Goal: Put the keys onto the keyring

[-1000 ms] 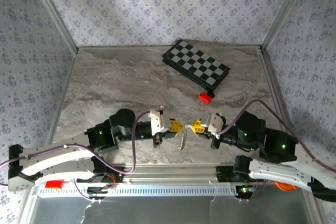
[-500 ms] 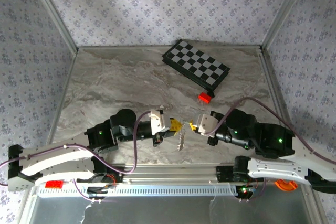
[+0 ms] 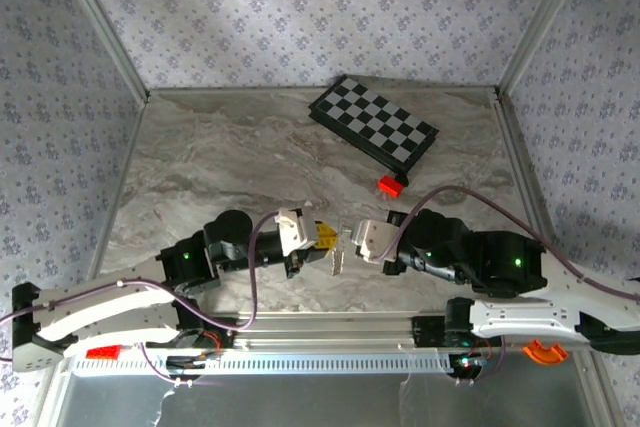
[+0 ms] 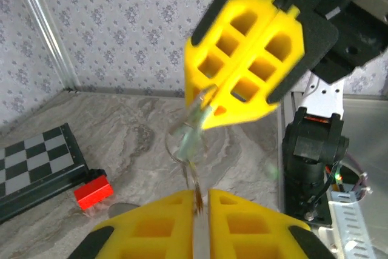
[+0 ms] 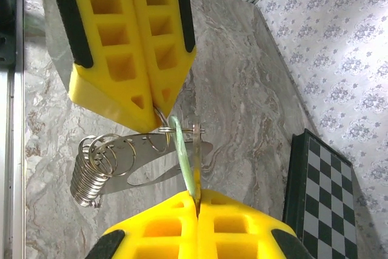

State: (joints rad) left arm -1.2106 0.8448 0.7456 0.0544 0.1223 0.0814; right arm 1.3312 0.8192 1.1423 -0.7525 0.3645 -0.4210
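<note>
Where the two arms meet above the marble table (image 3: 220, 167), the grippers sit tip to tip with the key bundle between them.

- left gripper (image 4: 200, 194): yellow pads just parting around the thin wire of the keyring (image 5: 162, 124). On the right wrist cam the wire comes out of its tips at 6 o'clock.
- right gripper (image 5: 197, 198): pads together, clamped on the end of the mint-green key (image 5: 183, 153). The key runs from the pads toward 11 o'clock and crosses the keyring wire just below the left gripper's tips. Cannot tell whether it is threaded through the loop or only lying against it.
- flat silver key (image 5: 159, 171): hangs off the wire, in the air, lying across the frame behind the green key.
- stack of small split rings (image 5: 90, 177): at the 9 o'clock end of that silver key, also off the table.
- top cam: the bundle dangles between the two grippers, toward 6 o'clock from their tips.
- left wrist cam: the green key is blurred, so contact detail is unreadable there.

Red block (image 3: 391, 185) lies on the table at 1 o'clock from the grippers, well apart, just beside the near corner of the chessboard (image 3: 375, 132).
</note>
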